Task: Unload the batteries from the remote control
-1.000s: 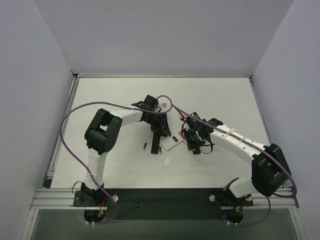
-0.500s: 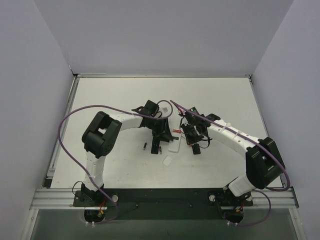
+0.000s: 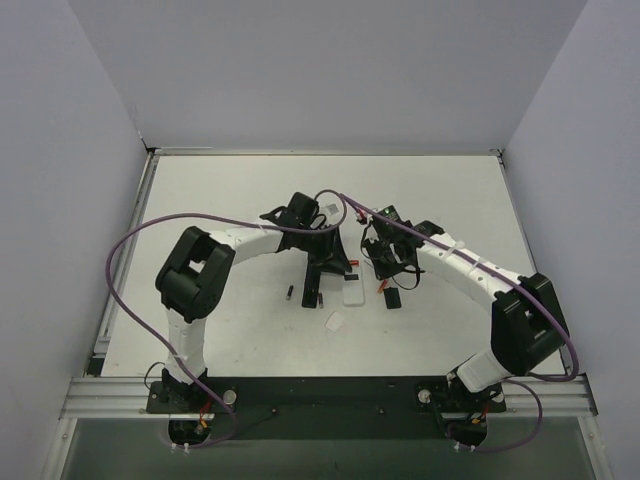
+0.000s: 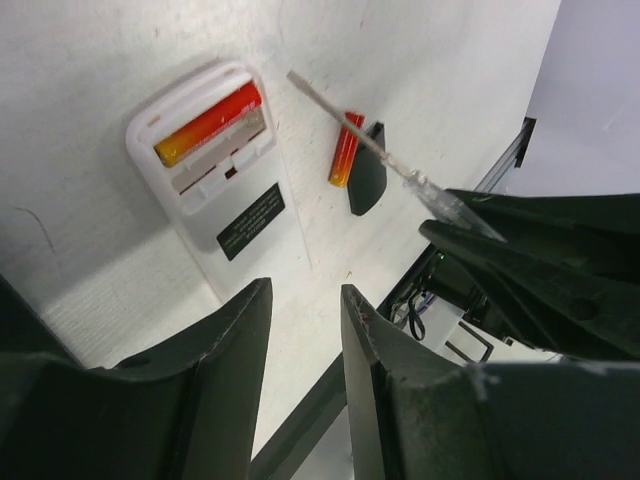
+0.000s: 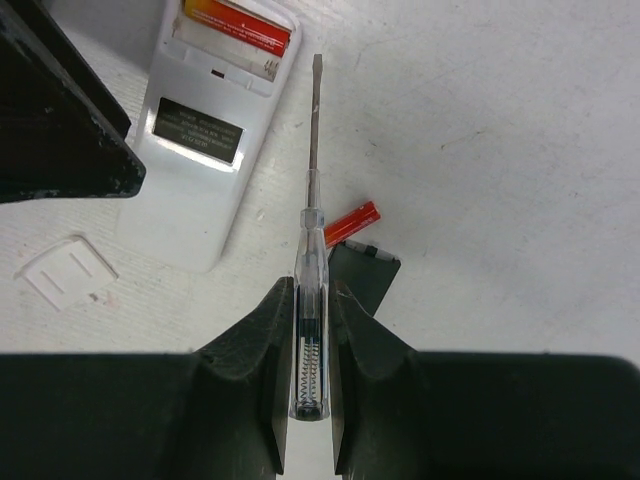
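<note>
Right claw (image 5: 310,292) is clamped on a clear-handled screwdriver (image 5: 316,150), whose tip points close beside the open white remote (image 5: 195,150). One red-orange battery (image 5: 238,24) sits in the remote's compartment. A second battery (image 5: 352,222) lies loose on the bench (image 5: 500,120), just beside a flat black rectangle (image 5: 362,278). Left claw (image 4: 303,300) hovers over the bench near the remote, jaws apart, holding nothing.

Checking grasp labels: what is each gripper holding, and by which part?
Right gripper is shut on the screwdriver, clamping its clear handle, shaft pointing out. Left gripper is open and holds nothing.
</note>
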Motion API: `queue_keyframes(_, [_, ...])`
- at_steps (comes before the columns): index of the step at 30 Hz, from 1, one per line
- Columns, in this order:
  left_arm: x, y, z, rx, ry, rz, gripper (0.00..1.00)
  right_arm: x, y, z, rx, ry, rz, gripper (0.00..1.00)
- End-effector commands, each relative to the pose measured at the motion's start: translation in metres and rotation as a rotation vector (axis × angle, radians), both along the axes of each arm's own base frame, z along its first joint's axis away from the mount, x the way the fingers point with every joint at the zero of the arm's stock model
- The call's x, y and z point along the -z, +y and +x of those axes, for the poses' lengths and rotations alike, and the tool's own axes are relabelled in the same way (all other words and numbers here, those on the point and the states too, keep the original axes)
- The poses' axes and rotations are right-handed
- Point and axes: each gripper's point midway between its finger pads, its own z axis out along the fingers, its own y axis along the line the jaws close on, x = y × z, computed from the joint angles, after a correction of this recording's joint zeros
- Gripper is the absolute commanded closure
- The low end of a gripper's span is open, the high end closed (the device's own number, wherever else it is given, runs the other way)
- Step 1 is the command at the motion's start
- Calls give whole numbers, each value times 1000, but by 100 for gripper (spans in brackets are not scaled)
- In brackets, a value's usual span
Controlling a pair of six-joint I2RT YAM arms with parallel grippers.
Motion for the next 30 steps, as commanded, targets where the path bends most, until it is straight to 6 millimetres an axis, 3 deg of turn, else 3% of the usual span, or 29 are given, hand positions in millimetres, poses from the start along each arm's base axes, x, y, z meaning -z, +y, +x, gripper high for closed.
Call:
queue_keyframes(1, [-41, -2, 47, -39, -125, -53, 56, -23, 1, 5, 15, -53, 31, 100])
queue_keyframes(5, [-31, 1, 77, -59, -141, -38, 57, -29, 0, -2, 42, -69, 68, 100])
queue_keyframes(6, [-20, 1, 82, -57, -129, -24, 57, -27, -2, -6, 60, -63, 71, 100])
queue_keyframes(11, [-10, -7, 93, -20, -134, -31, 68, -35, 1, -21, 79, -70, 144, 100])
queue_keyframes(14, [0, -10, 94, -15, -121, -33, 73, -29, -1, -26, 88, -70, 134, 100])
queue_keyframes(19, [16, -12, 89, 6, -105, -15, 83, -21, -7, -19, 103, -85, 97, 100])
queue_keyframes(25, [33, -7, 83, 28, -120, 63, 87, -7, -3, -6, 99, -79, 90, 100])
queue_keyframes(30, [35, -4, 73, 37, -110, 74, 90, 1, -3, -8, 97, -55, 85, 100])
